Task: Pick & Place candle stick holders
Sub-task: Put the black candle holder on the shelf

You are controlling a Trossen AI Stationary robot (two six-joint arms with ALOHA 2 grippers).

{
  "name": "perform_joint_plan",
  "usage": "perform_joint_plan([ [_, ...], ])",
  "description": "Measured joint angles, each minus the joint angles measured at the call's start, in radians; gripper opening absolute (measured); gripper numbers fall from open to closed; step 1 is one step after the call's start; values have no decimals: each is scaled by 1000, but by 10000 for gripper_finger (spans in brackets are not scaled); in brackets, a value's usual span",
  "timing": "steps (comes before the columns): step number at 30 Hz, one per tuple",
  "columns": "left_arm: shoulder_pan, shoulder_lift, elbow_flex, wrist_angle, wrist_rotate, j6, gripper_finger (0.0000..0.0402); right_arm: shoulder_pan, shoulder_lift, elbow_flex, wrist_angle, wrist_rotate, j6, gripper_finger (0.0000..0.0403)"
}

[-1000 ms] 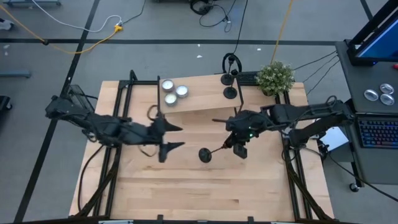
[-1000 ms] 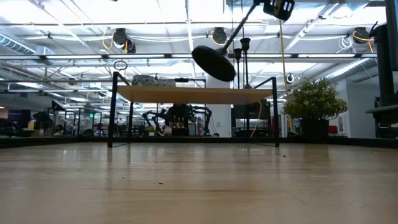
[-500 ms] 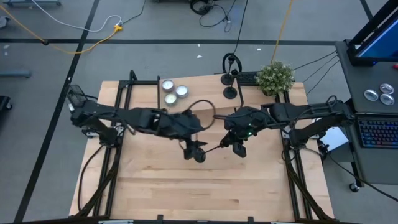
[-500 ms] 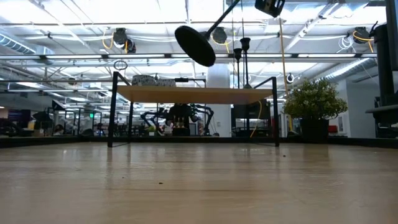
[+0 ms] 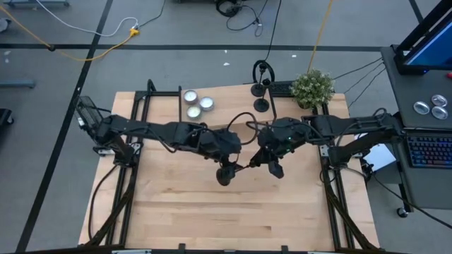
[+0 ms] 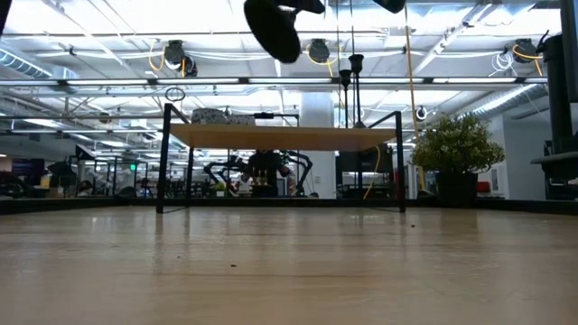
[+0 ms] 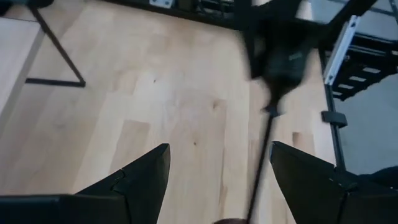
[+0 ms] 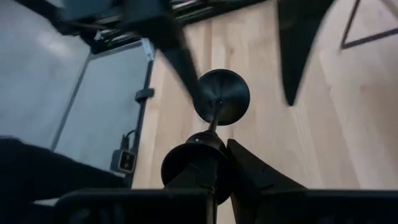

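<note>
Above the middle of the table (image 5: 176, 212), both arms reached in toward each other and nearly met. From the right, the right arm stretched level across the top, its wrist bent down, and the right gripper (image 5: 272, 164) had its fingers pressed together on the cup end of a holder (image 5: 226, 175). That holder was held up in the air, tilted, with its thin stem running from the gripper toward the left arm and its round base at the far end; in the low view the base (image 6: 274, 27) hung high above the wood, near the upper edge. The right wrist view looked along the stem to the round base (image 8: 224, 97), with bare tabletop beyond it.

From the left, the left arm lay extended across the table, and the left gripper (image 5: 227, 166) sat right at the holder's base. Its fingers (image 7: 146, 176) were spread wide, and the stem (image 7: 263, 155) passed between them without either finger touching it as far as could be seen.

At the back stood a raised shelf (image 5: 233, 106). Two more holders (image 5: 260, 90) stood upright on its right part, and three tealights (image 5: 195, 103) sat clustered on its left part. A small plant (image 5: 312, 87) stood at the back right corner.
</note>
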Motion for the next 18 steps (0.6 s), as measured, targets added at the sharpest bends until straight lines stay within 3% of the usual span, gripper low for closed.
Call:
perform_joint_plan([
  [9,12,-1,0,27,12,-34,274,0,-2,0,33,-25,-31,8],
  [18,14,26,-1,35,79,-37,211,-31,-2,0,15,-40,-57,8],
])
